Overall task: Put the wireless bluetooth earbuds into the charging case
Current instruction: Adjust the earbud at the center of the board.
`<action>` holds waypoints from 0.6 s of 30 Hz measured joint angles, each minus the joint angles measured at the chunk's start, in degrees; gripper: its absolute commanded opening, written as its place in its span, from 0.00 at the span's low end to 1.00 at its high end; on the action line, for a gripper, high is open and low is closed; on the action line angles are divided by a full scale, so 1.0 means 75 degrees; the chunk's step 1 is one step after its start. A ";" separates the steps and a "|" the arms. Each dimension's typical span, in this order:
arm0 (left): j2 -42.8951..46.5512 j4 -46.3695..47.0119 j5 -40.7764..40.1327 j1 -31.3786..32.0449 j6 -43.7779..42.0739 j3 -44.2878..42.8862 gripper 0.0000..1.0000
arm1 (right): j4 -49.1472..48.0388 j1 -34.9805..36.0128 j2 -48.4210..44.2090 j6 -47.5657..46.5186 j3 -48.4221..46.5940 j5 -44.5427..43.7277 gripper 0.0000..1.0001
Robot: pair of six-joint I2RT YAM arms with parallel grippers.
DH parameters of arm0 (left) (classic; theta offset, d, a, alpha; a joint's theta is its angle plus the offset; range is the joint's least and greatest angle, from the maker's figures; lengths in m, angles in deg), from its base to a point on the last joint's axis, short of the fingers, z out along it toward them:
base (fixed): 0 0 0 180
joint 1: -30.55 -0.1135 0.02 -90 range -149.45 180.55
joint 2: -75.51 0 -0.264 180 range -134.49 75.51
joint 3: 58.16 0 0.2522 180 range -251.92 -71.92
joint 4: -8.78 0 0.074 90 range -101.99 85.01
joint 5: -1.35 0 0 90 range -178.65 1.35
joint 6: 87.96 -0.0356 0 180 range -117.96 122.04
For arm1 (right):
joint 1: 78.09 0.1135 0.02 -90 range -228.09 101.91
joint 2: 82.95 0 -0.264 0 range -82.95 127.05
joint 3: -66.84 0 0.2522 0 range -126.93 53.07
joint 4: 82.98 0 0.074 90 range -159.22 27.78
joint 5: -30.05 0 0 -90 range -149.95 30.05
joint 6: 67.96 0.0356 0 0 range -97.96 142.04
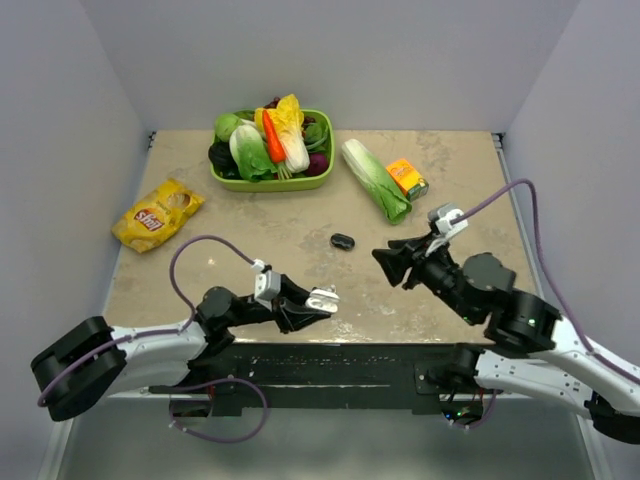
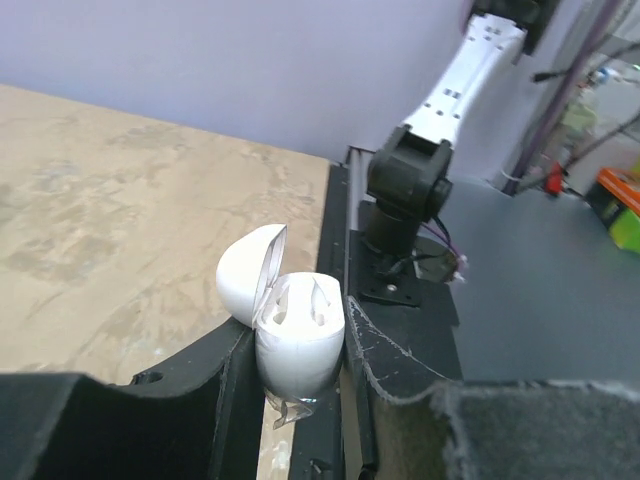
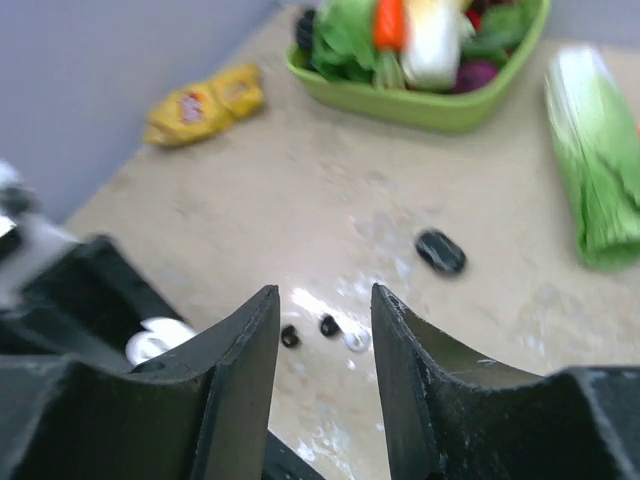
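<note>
Left gripper [image 2: 300, 362] pinches the white egg-shaped plastic charging case [image 2: 298, 340], lid open, at lower centre of its wrist view. Right gripper [image 3: 325, 300] is spread and empty above 2 tiny black plastic earbuds [image 3: 329, 325], lower centre. Best to descend straight, straddling only 1 bud.

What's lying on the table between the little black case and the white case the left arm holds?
Two black earbuds and a white bud, visible in the right wrist view.
</note>
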 measured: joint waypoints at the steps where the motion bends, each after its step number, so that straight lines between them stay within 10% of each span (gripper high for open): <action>1: 0.0280 0.0020 -0.0265 0.0000 0.0000 0.0216 0.00 | -0.0224 -0.0076 0.0044 0.0221 0.0364 -0.0254 0.42; 10: 0.2958 -0.0463 -0.2311 0.0006 -0.0152 0.0819 0.00 | -0.2072 -0.0551 0.3124 0.1276 0.2906 0.0210 0.10; 18: 0.3462 -0.0970 -0.2742 0.0035 -0.0265 0.0819 0.00 | -0.3701 -0.0565 0.5464 0.1381 0.2900 0.0921 0.06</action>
